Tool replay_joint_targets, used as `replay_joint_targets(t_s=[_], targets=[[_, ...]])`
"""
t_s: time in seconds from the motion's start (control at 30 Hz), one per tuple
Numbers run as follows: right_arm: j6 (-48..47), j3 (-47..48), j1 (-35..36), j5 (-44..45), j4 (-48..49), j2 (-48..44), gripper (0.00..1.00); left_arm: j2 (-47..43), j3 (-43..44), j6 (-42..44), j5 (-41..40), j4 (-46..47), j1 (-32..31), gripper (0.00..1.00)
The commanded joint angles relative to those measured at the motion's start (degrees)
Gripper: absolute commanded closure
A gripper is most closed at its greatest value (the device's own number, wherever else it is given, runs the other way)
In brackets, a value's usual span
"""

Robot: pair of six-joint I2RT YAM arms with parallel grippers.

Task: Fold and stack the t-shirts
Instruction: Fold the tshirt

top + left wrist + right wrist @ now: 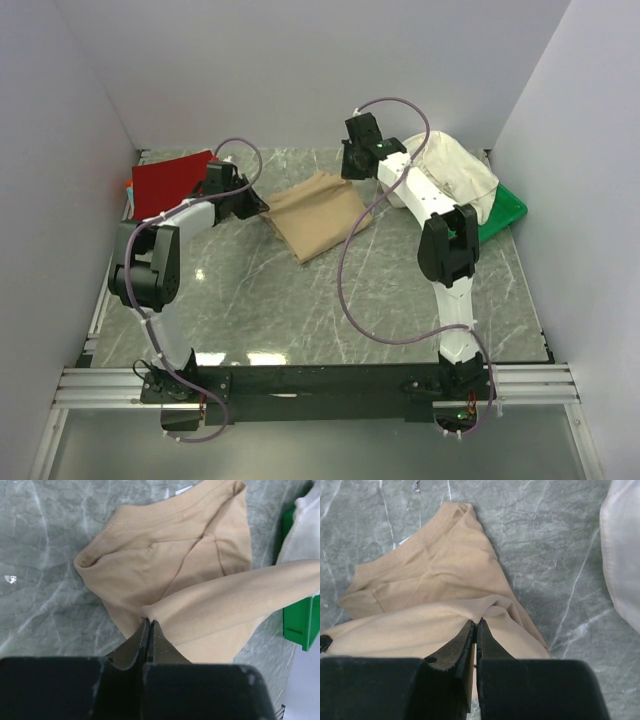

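Observation:
The tan-beige t-shirt [318,215] lies partly folded in the middle of the table. My left gripper [262,206] is shut on its left edge; in the left wrist view my left gripper [149,622] pinches a stretched fold of the tan-beige t-shirt [165,555]. My right gripper [352,170] is shut on its far right edge, and in the right wrist view my right gripper [477,622] pinches the tan-beige t-shirt [435,575]. A deep red t-shirt [172,181] lies at the far left. A cream-white t-shirt [455,176] lies on the right.
A green plastic tray [506,213] sits under the cream-white shirt at the right edge, and it also shows in the left wrist view [300,625]. A thin orange edge [130,186] shows beside the red shirt. Grey walls close in the table on three sides.

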Motion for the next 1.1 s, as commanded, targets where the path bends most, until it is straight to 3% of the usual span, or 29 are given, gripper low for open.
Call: replay_joint_targets(t_s=[0.0, 0.4, 0.43, 0.47, 0.5, 0.53, 0.6, 0.7, 1.07], targets=[[-1.83, 4.41, -1.25, 0.87, 1.15, 1.15, 1.00, 1.40, 2.51, 1.47, 0.85, 1.51, 1.12, 1.00], [-2.10, 5.64, -1.51, 0.08, 3.34, 4.84, 1.00, 5.00, 5.84, 1.55, -1.17, 0.03, 2.00, 1.00], [-2.36, 5.91, -1.43, -1.05, 3.52, 5.02, 0.97, 5.27, 6.46, 1.73, -2.22, -0.24, 2.09, 1.00], [-3.23, 7.04, -1.42, -1.84, 3.43, 5.37, 0.66, 5.53, 7.42, 1.55, -2.67, -0.51, 2.43, 0.99], [-3.59, 7.66, -1.42, -2.46, 3.35, 5.98, 0.51, 5.80, 7.95, 1.38, -3.11, -0.86, 2.61, 0.90], [-4.20, 8.36, -1.42, -3.25, 3.26, 6.08, 0.38, 5.71, 8.48, 1.12, -4.07, -1.12, 2.96, 0.65], [-4.73, 7.76, -1.42, -4.04, 3.78, 5.21, 0.33, 5.01, 8.57, 0.76, -5.74, -1.21, 2.97, 0.46], [-5.35, 2.76, -1.42, -4.75, 6.50, 1.53, 0.30, 2.04, 7.00, 0.15, -7.50, -0.51, 2.88, 0.33], [-3.60, -27.12, -0.63, -8.79, 20.83, -15.54, 0.34, -7.38, -8.64, -2.40, -4.26, 6.87, -0.63, 0.26]])
